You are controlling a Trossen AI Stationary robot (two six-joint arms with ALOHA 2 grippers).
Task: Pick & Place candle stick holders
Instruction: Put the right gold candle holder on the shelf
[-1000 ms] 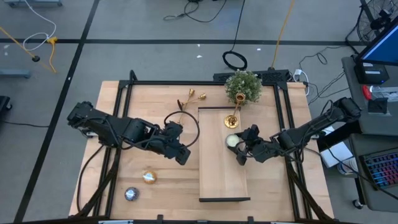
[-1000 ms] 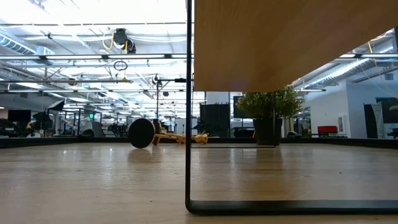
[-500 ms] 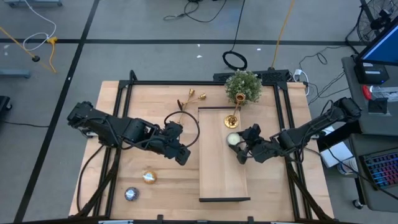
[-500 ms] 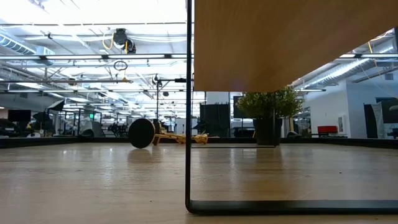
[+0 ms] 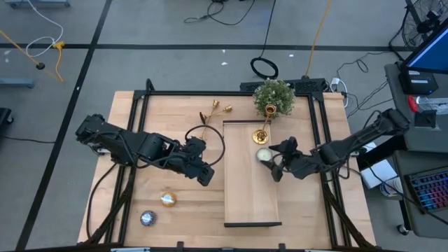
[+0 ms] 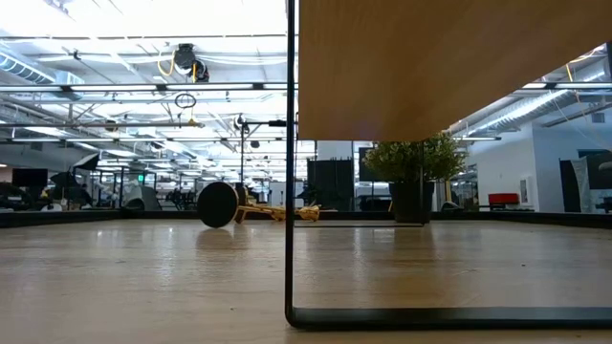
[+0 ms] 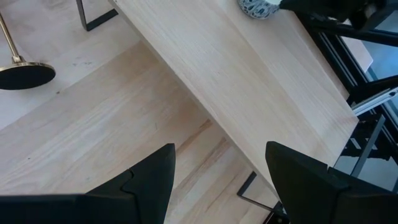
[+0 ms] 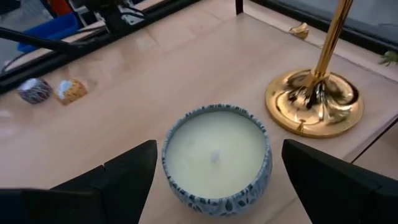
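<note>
My overhead camera looks straight down on the whole table (image 5: 175, 140) and both arms. My low camera sits at tabletop height, close beside the raised shelf (image 6: 449, 67), facing level into the room. The left wrist camera looks down closely past its fingers onto the shelf (image 7: 249, 81). The right wrist camera looks closely at a candle tin (image 8: 216, 155), which the overhead view shares (image 5: 263, 156).

Bright, even overhead light; soft shadows on the counter (image 5: 175, 154), glare on ceiling lamps (image 6: 143, 19), blurred wrist-view edges
</note>
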